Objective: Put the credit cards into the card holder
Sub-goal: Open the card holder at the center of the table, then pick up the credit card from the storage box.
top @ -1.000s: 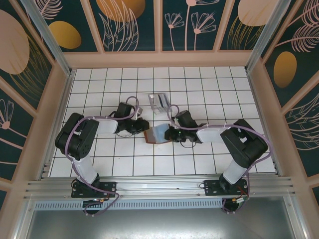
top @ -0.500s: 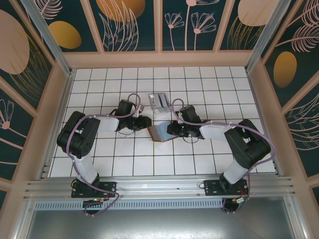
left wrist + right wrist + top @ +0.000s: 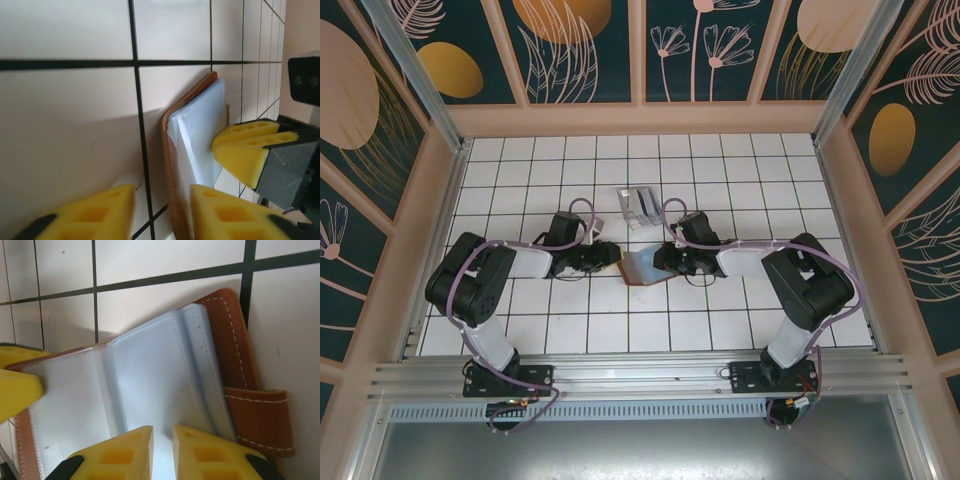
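Change over 1 s: left gripper [image 3: 162,202] partly open, closing around card holder's edge. Right gripper [image 3: 162,440] nearly closed, over clear sleeve of holder lying open on tiles [image 3: 580,330] between both. Exposes pockets for loading.

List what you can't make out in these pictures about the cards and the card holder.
- Credit cards in the clear tray: too small in the top view to count.
- Right pincer: tips visible in the right wrist view, but whether they touch the card holder is unclear.
- Its sleeves: milky plastic hides whether any card is inside.
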Action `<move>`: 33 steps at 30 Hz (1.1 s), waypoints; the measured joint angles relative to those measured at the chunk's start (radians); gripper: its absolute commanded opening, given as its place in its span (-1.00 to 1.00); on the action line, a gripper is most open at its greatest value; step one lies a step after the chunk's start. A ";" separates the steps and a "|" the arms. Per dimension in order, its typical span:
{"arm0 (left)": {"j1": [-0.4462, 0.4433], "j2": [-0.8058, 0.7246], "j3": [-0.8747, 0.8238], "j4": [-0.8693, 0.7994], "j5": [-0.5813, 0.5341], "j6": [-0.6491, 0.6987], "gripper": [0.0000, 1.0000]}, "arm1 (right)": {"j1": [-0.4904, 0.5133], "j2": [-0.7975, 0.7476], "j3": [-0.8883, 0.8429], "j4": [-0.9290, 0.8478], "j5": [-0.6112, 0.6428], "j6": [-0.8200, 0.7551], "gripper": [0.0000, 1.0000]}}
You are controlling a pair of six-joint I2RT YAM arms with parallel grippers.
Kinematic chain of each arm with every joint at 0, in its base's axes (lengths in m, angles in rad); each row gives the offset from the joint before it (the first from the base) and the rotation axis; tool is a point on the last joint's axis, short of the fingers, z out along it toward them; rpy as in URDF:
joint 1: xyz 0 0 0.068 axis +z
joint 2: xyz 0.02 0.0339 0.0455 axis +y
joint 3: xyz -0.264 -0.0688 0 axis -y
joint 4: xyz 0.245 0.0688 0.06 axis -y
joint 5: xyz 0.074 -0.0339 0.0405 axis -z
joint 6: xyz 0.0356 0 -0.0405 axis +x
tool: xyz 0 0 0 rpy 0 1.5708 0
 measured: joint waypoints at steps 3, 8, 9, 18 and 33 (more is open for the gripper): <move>0.000 -0.012 -0.027 -0.002 -0.002 -0.002 -0.70 | 0.000 0.000 -0.001 0.004 0.002 -0.001 -0.52; -0.001 -0.054 -0.027 -0.017 -0.005 0.012 -0.99 | 0.000 -0.012 0.044 -0.053 0.051 -0.033 -0.23; -0.001 -0.061 -0.025 -0.020 -0.006 0.016 -1.00 | 0.000 -0.018 0.060 -0.072 0.070 -0.043 -0.21; -0.001 -0.067 0.005 -0.059 0.007 0.021 -1.00 | -0.013 -0.031 0.363 -0.247 0.267 -0.266 0.26; -0.001 -0.021 0.055 -0.077 0.067 -0.021 -1.00 | 0.036 0.374 0.884 -0.573 0.467 -0.517 0.81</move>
